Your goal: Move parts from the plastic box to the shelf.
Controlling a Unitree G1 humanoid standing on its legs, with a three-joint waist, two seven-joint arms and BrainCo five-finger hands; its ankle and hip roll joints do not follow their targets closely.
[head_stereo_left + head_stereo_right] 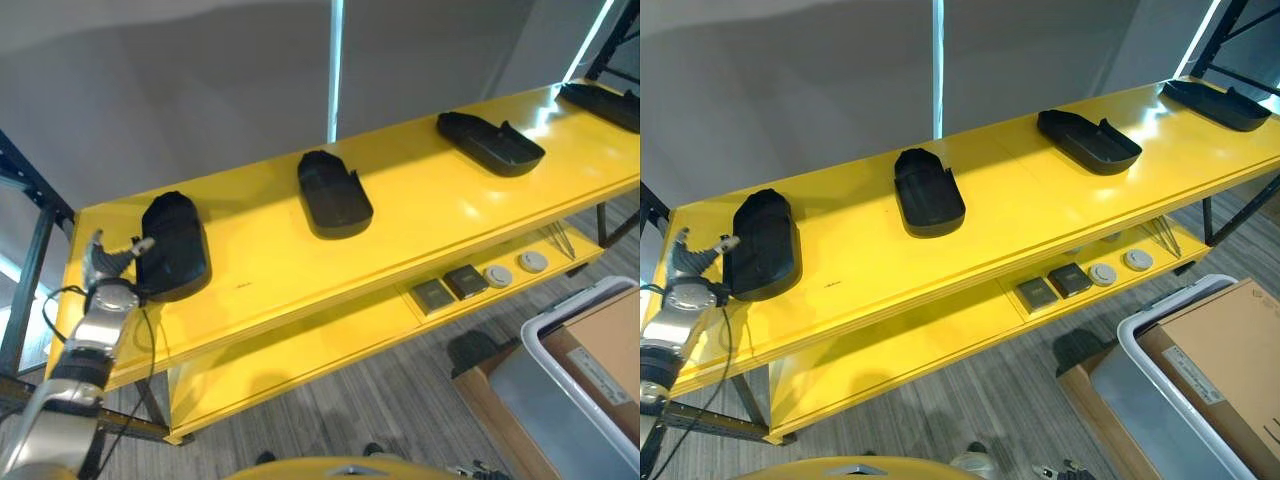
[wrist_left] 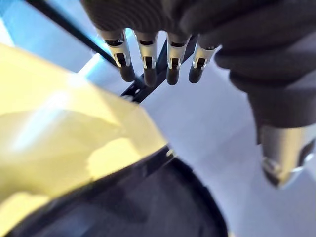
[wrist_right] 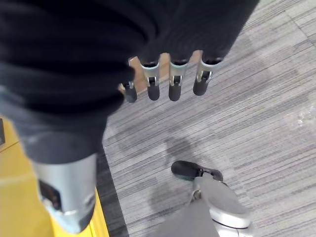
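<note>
Hand (image 1: 103,268) open beside leftmost part (image 1: 173,245).

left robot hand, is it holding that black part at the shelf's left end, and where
Nothing is held. The left robot hand is open beside the leftmost black part on the shelf; the right robot hand hangs open over the floor.
</note>
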